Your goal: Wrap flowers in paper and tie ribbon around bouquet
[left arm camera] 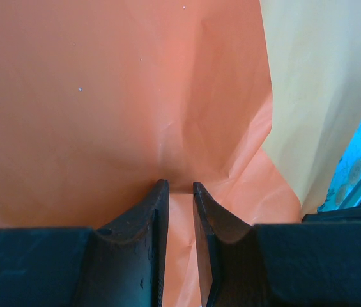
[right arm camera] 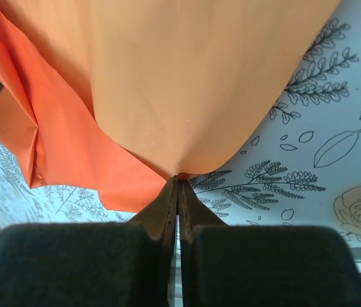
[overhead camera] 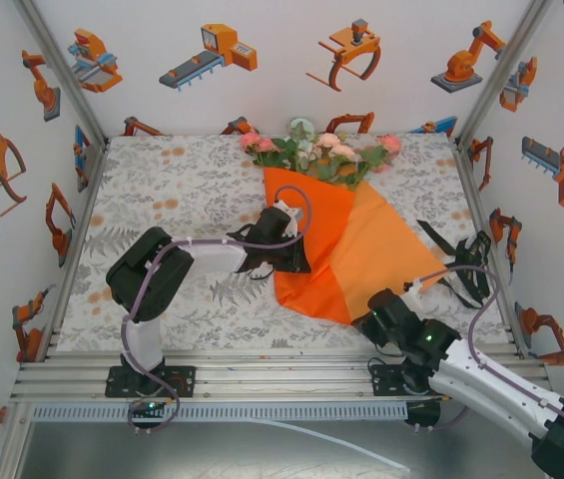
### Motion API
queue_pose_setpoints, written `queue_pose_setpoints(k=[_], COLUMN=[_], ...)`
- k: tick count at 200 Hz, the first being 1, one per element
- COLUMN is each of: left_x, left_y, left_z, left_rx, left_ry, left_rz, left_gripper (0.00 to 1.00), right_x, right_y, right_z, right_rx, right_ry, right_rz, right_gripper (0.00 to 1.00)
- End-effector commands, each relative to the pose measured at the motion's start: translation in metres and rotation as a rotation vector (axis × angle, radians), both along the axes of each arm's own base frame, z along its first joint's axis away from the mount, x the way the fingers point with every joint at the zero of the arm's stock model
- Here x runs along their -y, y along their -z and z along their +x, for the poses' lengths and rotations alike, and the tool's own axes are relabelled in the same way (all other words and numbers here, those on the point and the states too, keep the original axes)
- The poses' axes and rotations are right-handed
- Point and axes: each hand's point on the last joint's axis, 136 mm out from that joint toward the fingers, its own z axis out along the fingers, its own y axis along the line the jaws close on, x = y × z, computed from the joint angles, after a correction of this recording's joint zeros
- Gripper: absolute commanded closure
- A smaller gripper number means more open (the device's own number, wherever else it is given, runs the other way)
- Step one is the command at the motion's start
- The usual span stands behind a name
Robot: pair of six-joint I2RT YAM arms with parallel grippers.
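Note:
The orange paper lies across the middle of the table, its left part folded over. The flowers, pink, white and green, stick out past its far end. My left gripper rests on the folded left part. In the left wrist view its jaws stand a narrow gap apart, straddling a puckered fold of paper. My right gripper is at the paper's near corner. The right wrist view shows it shut on the tip of the lifted sheet. The black ribbon lies to the right of the paper.
A grey floral tablecloth covers the table. White walls with orange robot prints close in the left, back and right sides. A metal rail runs along the near edge between the two arm bases.

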Motion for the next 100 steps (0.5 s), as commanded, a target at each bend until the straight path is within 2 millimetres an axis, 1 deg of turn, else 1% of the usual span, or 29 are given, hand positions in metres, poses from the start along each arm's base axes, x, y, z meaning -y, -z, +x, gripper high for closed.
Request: queue_pose_setpoints(k=[1,27,39,59,74,76,91,100], left_x=[-0.004,-0.004,-0.004,-0.004,-0.004,-0.004,-0.005,-0.006], left_y=[0.019,0.026,0.028,0.031,0.032,0.032,0.034,0.034], left_z=[-0.005,-0.006,-0.006,-0.005,-0.005,-0.005,-0.005,-0.004], left_rx=[-0.043,-0.056,-0.06,-0.066,-0.068,-0.068,-0.069,-0.069], left_ry=[0.001,0.001,0.003,0.002,0.004,0.004,0.003,0.002], left_rz=[0.023,0.033,0.035,0.038,0.041,0.041,0.047,0.048], left_gripper=[0.73,0.73,0.73,0.73,0.73,0.73,0.73,0.73], right_x=[0.001,-0.004,-0.01,-0.03,-0.047,-0.051,-0.073,-0.083], right_y=[-0.015,-0.041,-0.057,-0.083,-0.097,-0.101,-0.109,-0.113], right_z=[0.009,0.02,0.029,0.047,0.064,0.066,0.081,0.09], right_rx=[0.062,0.116,0.14,0.177,0.177,0.187,0.186,0.186], right_ry=[-0.027,-0.094,-0.145,-0.286,-0.386,-0.401,-0.511,-0.559], right_rz=[-0.048,-0.126,-0.176,-0.287,-0.38,-0.385,-0.442,-0.479], right_gripper=[1.0,1.0,1.0,1.0,1.0,1.0,1.0,1.0])
